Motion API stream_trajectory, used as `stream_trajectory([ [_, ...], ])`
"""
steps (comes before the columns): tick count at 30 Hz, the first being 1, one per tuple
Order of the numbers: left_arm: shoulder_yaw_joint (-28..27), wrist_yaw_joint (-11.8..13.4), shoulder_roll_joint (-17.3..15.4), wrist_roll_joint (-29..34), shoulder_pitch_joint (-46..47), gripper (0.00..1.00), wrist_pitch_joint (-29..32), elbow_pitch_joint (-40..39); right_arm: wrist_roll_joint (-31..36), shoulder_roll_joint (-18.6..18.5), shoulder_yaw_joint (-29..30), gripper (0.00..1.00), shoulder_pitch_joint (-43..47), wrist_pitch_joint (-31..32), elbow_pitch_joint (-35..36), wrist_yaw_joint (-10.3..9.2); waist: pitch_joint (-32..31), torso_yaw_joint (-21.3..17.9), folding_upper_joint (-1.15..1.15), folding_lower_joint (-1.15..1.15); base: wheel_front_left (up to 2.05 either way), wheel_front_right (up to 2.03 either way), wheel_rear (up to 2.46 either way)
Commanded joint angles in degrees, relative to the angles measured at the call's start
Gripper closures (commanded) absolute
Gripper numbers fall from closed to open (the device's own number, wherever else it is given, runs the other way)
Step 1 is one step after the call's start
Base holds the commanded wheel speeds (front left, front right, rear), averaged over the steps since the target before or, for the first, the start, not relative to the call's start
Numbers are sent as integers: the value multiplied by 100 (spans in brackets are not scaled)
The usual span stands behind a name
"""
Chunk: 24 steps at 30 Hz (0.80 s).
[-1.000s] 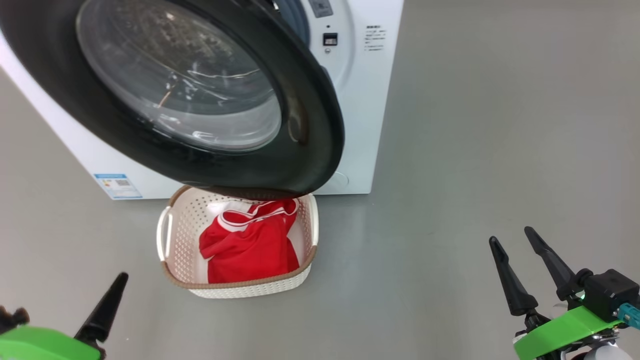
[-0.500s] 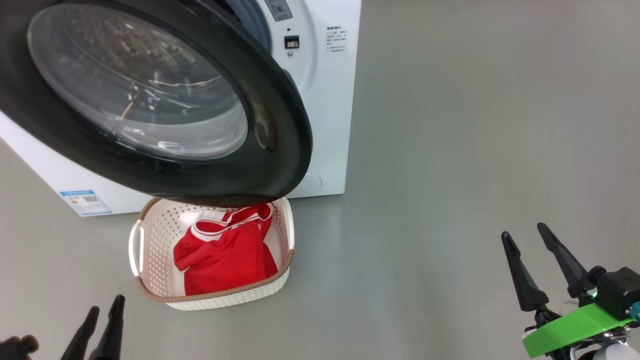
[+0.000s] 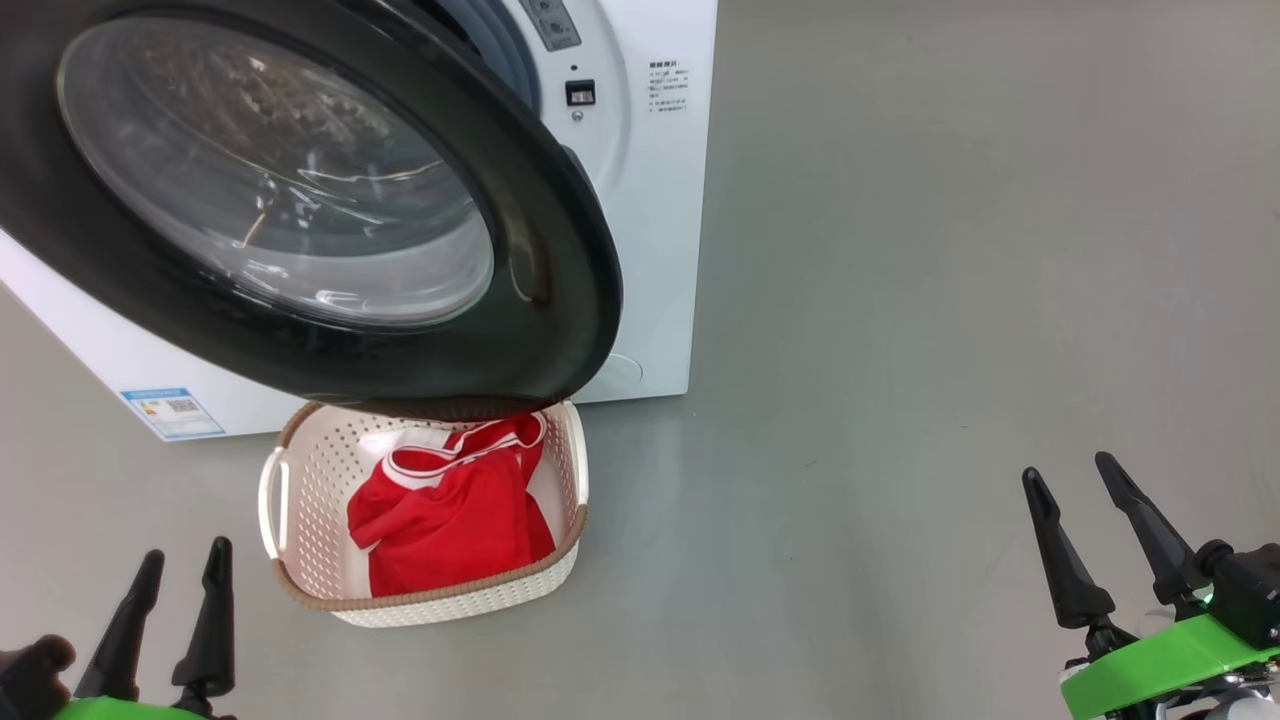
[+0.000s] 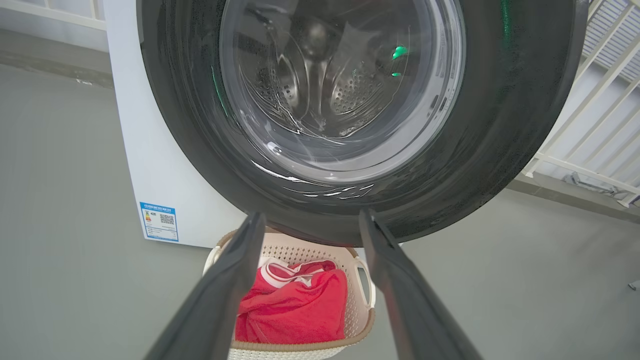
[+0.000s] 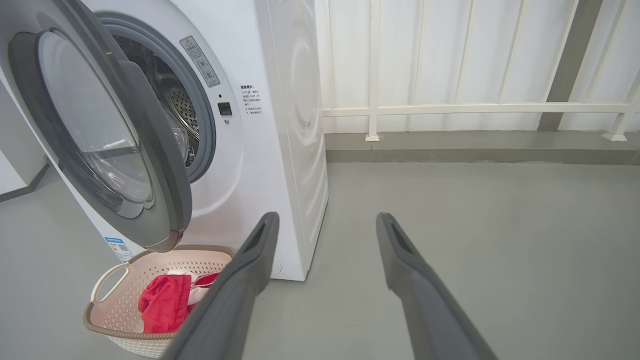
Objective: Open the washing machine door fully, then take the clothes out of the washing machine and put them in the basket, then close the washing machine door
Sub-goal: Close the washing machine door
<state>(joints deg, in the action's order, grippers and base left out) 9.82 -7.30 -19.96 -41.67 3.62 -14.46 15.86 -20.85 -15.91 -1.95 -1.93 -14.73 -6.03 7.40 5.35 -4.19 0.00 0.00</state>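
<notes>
The washing machine (image 3: 655, 200) (image 5: 270, 125) stands white at the upper left with its door (image 3: 300, 200) (image 4: 350, 100) (image 5: 100, 130) swung wide open, black rim and glass bowl toward me. Below the door on the floor sits the cream basket (image 3: 300, 500) (image 4: 362, 300) (image 5: 115, 290), and the red clothes (image 3: 450, 510) (image 4: 295, 305) (image 5: 165, 302) lie inside it. My left gripper (image 3: 185, 565) (image 4: 310, 220) is open at the lower left, short of the basket, nothing between its fingers. My right gripper (image 3: 1070, 480) (image 5: 325, 220) is open at the lower right, over bare floor.
Grey floor (image 3: 950, 300) spreads to the right of the machine. A white railing and panelled wall (image 5: 475, 107) run behind it, with a low grey kerb at the foot. A blue label sticker (image 3: 170, 413) marks the machine's lower left.
The head camera has turned, so the machine and basket sit further left. My left gripper now shows both fingers at the lower left. The right gripper sits slightly further right.
</notes>
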Motion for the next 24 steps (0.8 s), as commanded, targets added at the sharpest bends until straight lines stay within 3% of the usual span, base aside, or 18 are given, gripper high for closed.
stream_trajectory([
  [1, -286, -19, -123, 124, 68, 0, -52, -162, -11, -113, -79, 0, 63, -27, 158, 9, -8, 3, 0, 0, 0, 0, 0],
  [6, -640, -19, 230, 953, -109, 0, -53, -448, -20, -107, -67, 0, 91, -27, 141, 9, -40, 6, 0, 0, 0, 0, 0],
  [13, -1008, -19, 658, 1640, -382, 0, -53, -691, -27, -89, -60, 0, 163, -27, 106, 9, -123, 10, 0, 0, 0, 0, 0],
  [24, -1182, -19, 942, 1923, -577, 0, -53, -717, -1, -52, -9, 0, 268, -27, 87, 9, -177, 50, 0, 0, 0, 0, 0],
])
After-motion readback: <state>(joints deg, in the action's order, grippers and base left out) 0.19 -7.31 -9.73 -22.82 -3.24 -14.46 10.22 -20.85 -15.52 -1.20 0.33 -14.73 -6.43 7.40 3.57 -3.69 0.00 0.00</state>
